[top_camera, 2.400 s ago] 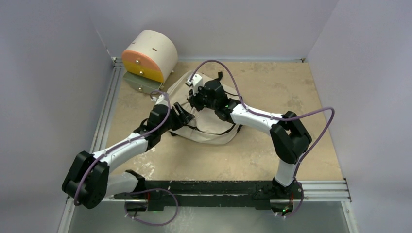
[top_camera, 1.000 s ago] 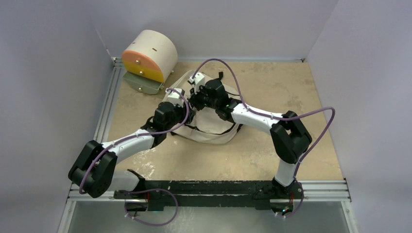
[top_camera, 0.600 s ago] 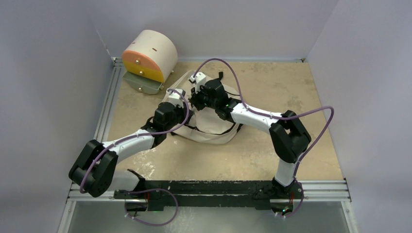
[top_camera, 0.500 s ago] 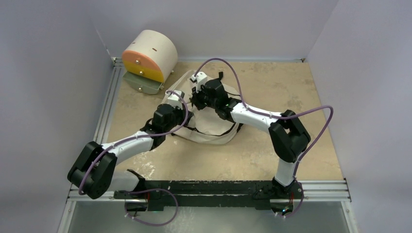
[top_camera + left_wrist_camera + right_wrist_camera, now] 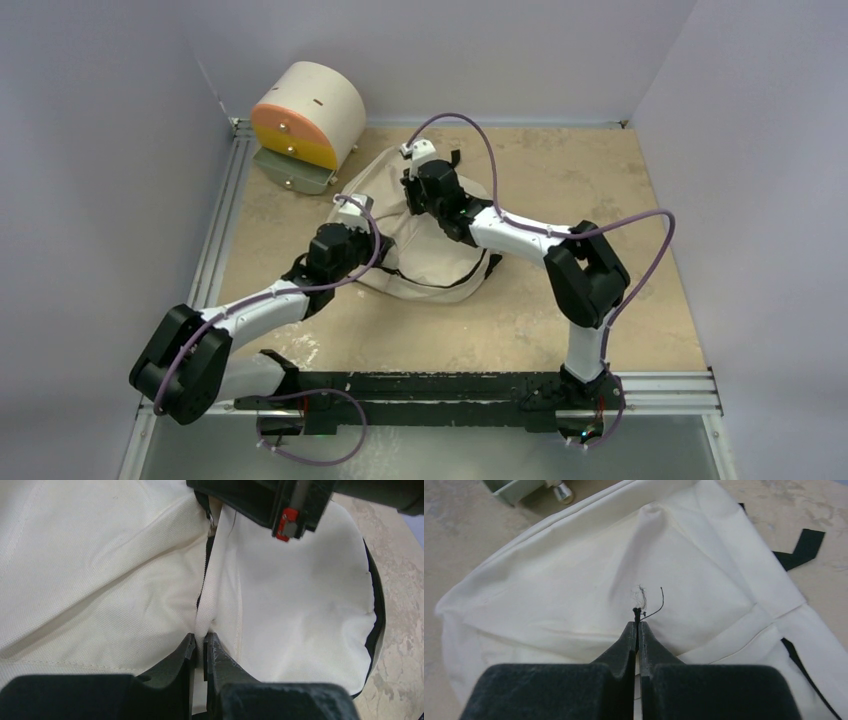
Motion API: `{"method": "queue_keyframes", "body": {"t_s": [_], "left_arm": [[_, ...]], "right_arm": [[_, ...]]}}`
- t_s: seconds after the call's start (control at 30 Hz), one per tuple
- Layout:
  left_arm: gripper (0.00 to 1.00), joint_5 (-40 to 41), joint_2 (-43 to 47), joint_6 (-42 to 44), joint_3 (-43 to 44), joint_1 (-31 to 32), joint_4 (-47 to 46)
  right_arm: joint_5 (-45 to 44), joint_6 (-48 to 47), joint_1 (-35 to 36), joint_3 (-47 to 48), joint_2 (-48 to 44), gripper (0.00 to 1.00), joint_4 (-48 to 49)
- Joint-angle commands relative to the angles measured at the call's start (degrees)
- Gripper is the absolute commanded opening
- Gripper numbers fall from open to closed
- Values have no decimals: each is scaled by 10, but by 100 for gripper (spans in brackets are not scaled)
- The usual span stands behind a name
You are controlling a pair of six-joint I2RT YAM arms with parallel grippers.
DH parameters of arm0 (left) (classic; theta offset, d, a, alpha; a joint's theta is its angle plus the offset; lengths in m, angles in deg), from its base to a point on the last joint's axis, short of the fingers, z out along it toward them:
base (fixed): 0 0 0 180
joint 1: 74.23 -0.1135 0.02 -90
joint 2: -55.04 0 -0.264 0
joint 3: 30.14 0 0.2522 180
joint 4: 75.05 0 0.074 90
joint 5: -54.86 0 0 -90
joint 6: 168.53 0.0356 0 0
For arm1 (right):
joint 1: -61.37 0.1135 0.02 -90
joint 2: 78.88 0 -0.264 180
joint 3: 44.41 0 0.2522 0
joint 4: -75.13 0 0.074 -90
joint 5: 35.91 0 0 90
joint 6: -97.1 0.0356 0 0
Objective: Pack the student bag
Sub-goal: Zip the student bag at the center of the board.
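While the bag (image 5: 428, 268) lies slumped on the table (image 5: 620, 180), both grippers are clamped along its zipper line.
Left gripper (image 5: 200, 641) pinches a raised fold of cream cloth beside the black zipper (image 5: 205, 565), fingers nearly meeting. Right gripper (image 5: 638, 626), at the zipper's far end, has its fingers pressed together on a thin black thread (image 5: 638, 611) that sticks out at the tips. The bag sits just near-right of the orange-faced drawer unit (image 5: 305, 115), between the two arms.

The black speck (image 5: 638, 611) at right gripper (image 5: 638, 626) — too small to identify (threads trailing).
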Motion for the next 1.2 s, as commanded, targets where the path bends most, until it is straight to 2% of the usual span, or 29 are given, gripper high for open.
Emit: {"method": "queue_keyframes", "body": {"t_s": [0.0,0.73,1.03,1.17], "left_arm": [[0,-38,25,-16,-20,3,25],[0,-31,64,-22,-50,2,58],[0,-27,72,-21,-52,3,66],[0,-21,72,-28,-37,3,86]], "right_arm": [[-112,-5,-21,53,8,0,44],[-94,2,-126,147,88,0,38],[-98,13,-145,169,123,0,22],[-68,15,-146,169,111,0,22]]}}
